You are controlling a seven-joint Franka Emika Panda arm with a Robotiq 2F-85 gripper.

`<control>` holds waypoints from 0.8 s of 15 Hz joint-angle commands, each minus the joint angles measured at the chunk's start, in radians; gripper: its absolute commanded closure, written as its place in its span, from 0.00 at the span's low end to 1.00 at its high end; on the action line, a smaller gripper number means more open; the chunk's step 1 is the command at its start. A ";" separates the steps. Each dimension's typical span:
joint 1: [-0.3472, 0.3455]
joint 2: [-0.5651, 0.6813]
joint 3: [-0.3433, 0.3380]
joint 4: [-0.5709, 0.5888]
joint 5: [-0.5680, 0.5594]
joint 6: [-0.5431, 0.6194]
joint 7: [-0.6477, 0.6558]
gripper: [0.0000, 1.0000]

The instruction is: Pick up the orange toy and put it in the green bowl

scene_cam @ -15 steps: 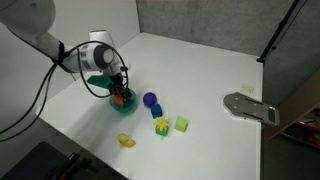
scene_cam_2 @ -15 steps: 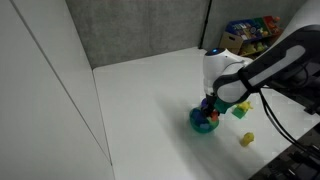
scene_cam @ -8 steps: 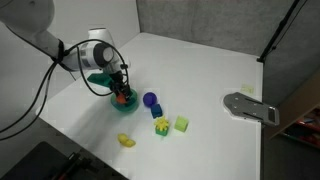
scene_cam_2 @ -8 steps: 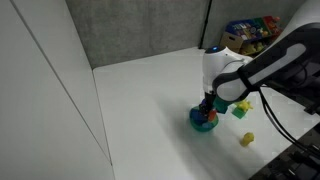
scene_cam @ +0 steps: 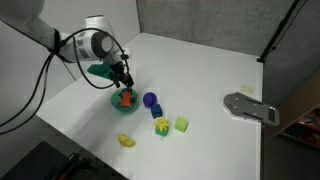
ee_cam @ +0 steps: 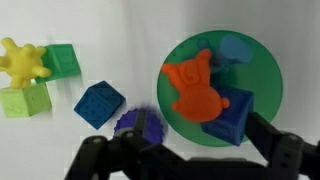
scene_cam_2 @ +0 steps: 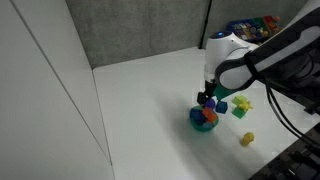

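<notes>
The orange toy (ee_cam: 197, 88) lies inside the green bowl (ee_cam: 262, 70), beside a blue block (ee_cam: 232, 117) that also sits in the bowl. In both exterior views the orange toy (scene_cam: 125, 98) (scene_cam_2: 209, 114) rests in the bowl (scene_cam: 116, 106) (scene_cam_2: 197, 122) with nothing gripping it. My gripper (scene_cam: 122, 78) (scene_cam_2: 208, 98) hangs just above the bowl, open and empty. In the wrist view the gripper (ee_cam: 198, 134) has its dark fingers (ee_cam: 268, 135) spread wide to either side of the bowl's near edge.
A purple toy (ee_cam: 138, 123) and a blue cube (ee_cam: 99, 103) lie right beside the bowl. Further off are a yellow spiky toy (ee_cam: 22, 63), a green cube (ee_cam: 60, 60) and a light-green cube (ee_cam: 25, 100). A yellow elongated toy (scene_cam: 127, 141) and a grey flat object (scene_cam: 250, 107) also lie on the white table.
The gripper has opened and let go of the orange toy, which now lies in the bowl. The gripper has risen a little above the bowl.
</notes>
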State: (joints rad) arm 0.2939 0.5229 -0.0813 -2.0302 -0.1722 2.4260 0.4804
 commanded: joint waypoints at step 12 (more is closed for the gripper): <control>-0.173 -0.240 0.070 0.157 0.188 -0.323 -0.179 0.00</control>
State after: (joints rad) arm 0.1819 0.3144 -0.0406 -1.9174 -0.0601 2.1674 0.3835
